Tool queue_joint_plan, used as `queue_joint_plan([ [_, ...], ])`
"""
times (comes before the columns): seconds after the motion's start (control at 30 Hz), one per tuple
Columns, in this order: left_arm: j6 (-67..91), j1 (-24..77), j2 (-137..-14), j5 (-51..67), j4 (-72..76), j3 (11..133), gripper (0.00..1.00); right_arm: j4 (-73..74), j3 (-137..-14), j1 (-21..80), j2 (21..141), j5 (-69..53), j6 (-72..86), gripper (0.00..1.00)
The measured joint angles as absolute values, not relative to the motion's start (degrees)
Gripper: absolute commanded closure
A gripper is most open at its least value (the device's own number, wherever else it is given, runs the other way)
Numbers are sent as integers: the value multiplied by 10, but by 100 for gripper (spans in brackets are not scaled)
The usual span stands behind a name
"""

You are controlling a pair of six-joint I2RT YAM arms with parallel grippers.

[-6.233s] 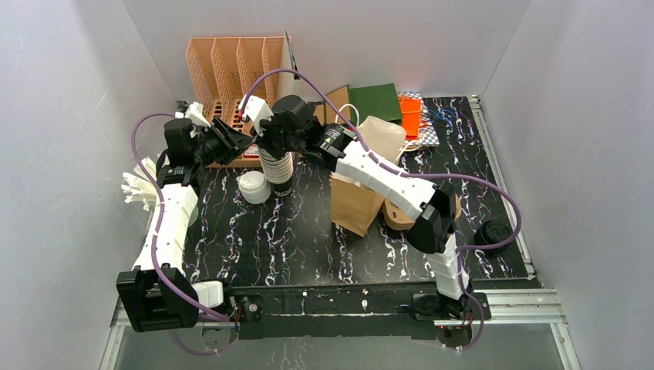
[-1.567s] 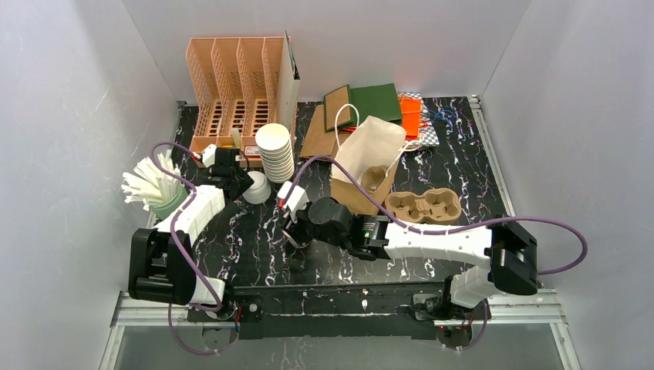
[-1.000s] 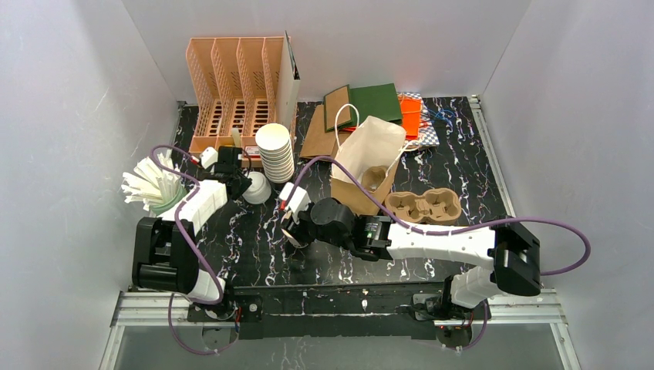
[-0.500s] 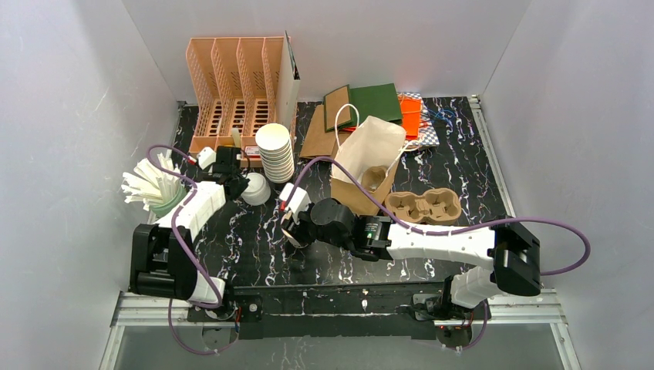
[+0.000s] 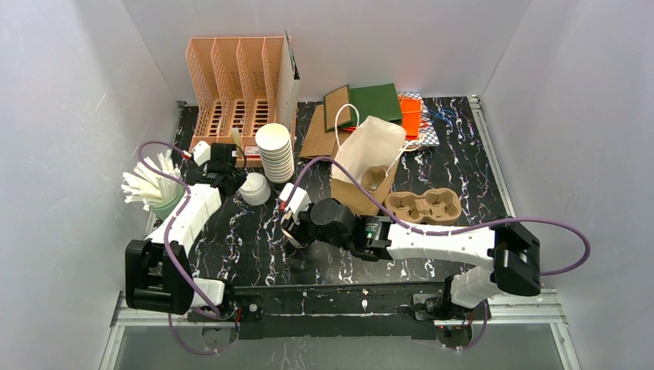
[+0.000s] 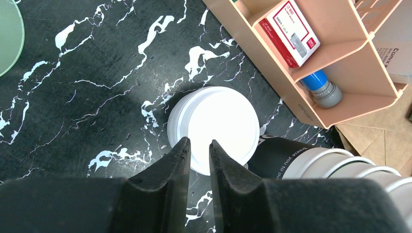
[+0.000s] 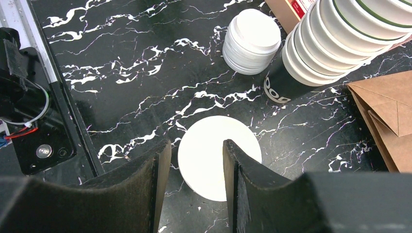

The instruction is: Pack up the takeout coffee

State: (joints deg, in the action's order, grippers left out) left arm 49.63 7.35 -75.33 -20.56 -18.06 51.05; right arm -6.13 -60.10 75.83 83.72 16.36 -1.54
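1. My left end effector (image 6: 199, 141) hangs over the near rim of the lids (image 6: 221, 114), its fingers almost pressed together. I cannot tell whether they nip one.
2. My right end effector (image 7: 197, 144) is spread, straddling from above the white-topped cup (image 7: 201, 165), which stands upright on the table (image 7: 121, 73).
3. The cup lies right of the lids, toward the near edge, so the right arm is nearer.
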Motion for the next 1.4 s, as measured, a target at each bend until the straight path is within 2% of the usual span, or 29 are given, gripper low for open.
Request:
queue_joint_plan([
  [0.73, 495, 74, -796, -197, -153, 510, 82, -61, -601, 758, 837, 164, -15, 48],
  [1.17, 488, 74, -813, -207, -141, 499, 77, -60, -601, 758, 837, 164, -15, 48],
  [1.4, 485, 74, -814, -208, -134, 491, 82, -59, -601, 758, 837, 164, -15, 48],
])
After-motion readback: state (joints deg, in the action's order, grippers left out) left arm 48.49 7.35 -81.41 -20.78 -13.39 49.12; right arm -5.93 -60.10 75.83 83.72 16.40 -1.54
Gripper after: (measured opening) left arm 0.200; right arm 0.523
